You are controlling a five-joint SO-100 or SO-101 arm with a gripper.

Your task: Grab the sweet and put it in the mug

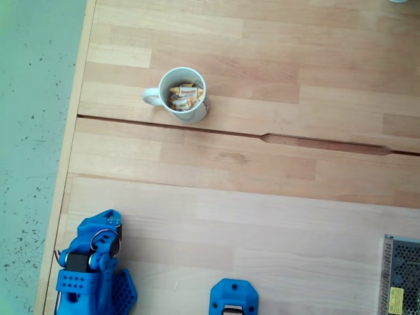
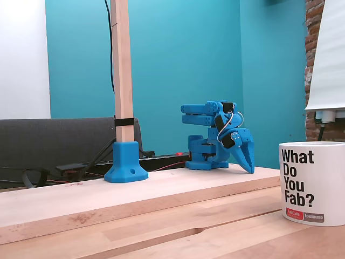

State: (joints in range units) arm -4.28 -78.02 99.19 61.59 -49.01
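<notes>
In a fixed view from above, the mug (image 1: 184,95) stands toward the bench's (image 1: 262,216) far left edge with wrapped sweets (image 1: 184,96) lying inside, white with yellow-orange ends; the folded arm sits at the near left corner, well apart. In a fixed view from bench level, the pincer (image 2: 249,166) points down, seemingly clenched and empty.

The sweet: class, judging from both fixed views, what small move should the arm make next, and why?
Probably none beyond resting. Several wrapped sweets already lie inside the mug, the table around it looks bare of any loose sweet, and the gripper hangs folded near the arm's base, apparently holding nothing.
</notes>
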